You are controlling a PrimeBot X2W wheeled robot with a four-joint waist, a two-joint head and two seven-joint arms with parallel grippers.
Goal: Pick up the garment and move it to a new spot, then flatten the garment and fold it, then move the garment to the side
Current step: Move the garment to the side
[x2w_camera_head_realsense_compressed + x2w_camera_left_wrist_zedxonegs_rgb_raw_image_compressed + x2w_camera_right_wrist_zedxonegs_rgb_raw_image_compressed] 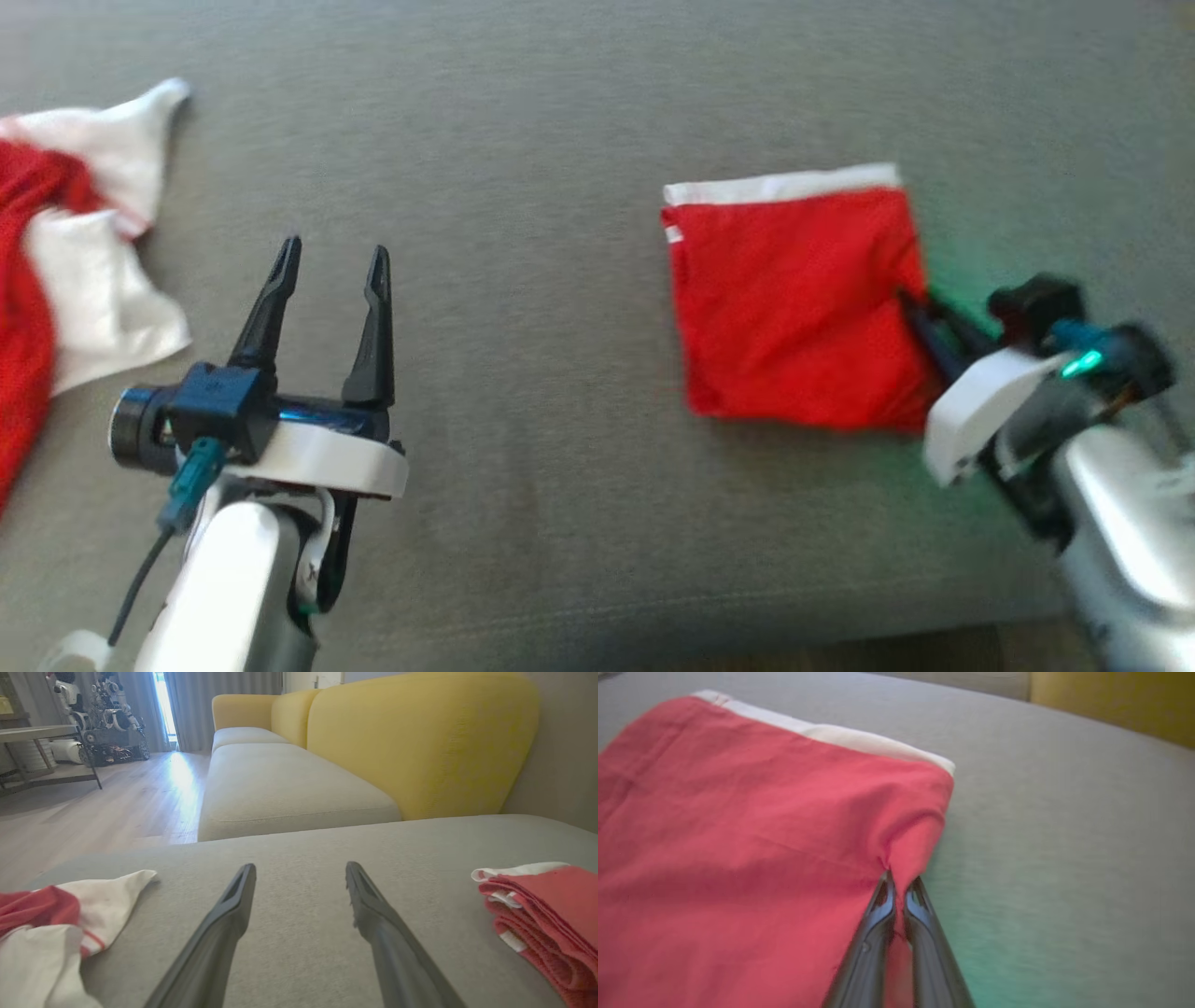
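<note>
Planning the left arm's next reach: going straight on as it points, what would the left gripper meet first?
Probably nothing: the left gripper points over bare grey cushion, the crumpled garment to its left, the folded garment to its right.

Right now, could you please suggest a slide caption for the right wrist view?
Right gripper shut on the edge of the folded red garment lying on a grey cushion.
</note>
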